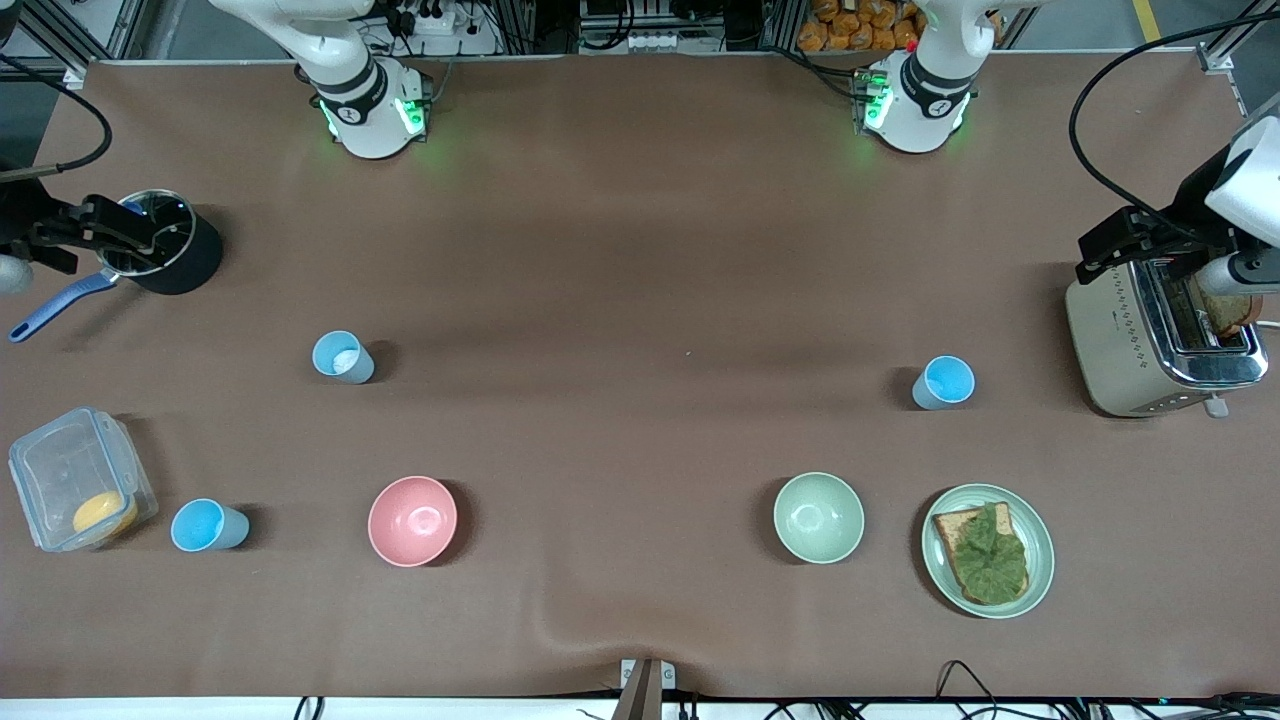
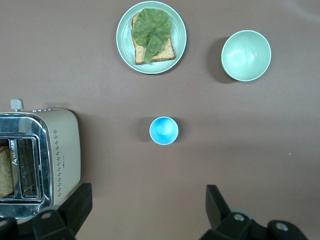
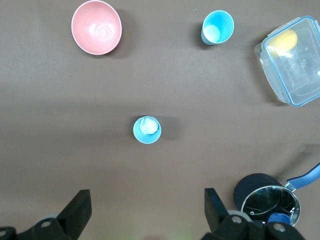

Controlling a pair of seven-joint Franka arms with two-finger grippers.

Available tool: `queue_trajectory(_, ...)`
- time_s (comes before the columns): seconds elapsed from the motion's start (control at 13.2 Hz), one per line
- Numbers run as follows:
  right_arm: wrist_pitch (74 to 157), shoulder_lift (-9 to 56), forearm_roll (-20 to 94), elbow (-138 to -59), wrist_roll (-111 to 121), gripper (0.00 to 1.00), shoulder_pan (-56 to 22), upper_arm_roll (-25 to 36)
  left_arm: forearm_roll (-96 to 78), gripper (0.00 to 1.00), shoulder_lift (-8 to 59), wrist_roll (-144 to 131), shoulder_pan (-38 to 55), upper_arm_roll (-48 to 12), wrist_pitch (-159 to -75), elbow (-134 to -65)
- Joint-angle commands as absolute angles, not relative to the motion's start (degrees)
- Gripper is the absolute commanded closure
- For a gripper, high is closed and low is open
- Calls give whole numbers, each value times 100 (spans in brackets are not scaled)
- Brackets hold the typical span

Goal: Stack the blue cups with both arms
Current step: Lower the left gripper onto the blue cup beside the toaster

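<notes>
Under each spread pincer (image 2: 145, 210) (image 3: 145, 210) sits 1 blue cup (image 2: 164, 130) (image 3: 147, 129), apart.

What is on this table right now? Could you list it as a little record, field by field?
Blue cups: three small tapered blue plastic tumblers, all upright and apart: the paler-inside cup, the cup beside the clear box, the cup near the toaster.
Stacked so far: none.
Left gripper: open, empty, over bare table beside the toaster.
Right gripper: open, empty, near the dark pot.
Bowls: pink round bowl, pale green round bowl, both empty.
Plate: green plate with toast and a leaf.
</notes>
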State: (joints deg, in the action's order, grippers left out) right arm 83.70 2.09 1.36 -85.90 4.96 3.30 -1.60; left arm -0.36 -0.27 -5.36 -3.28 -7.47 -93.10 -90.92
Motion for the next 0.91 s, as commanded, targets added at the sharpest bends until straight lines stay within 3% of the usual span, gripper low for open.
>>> queue_trajectory(0.0,8253,220,35,-8464,510,0,431,-281,26,0,-141,-273,-369,-756,-9343,-9176)
queue_trajectory(0.45,8244,220,35,-8464,510,0,422,-281,9,0,254,-158,-439,-747,-9500,-9420)
queue_trajectory(0.83,8209,211,35,-8464,519,0,439,-281,79,0,184,-149,-694,-809,-11597,-11343)
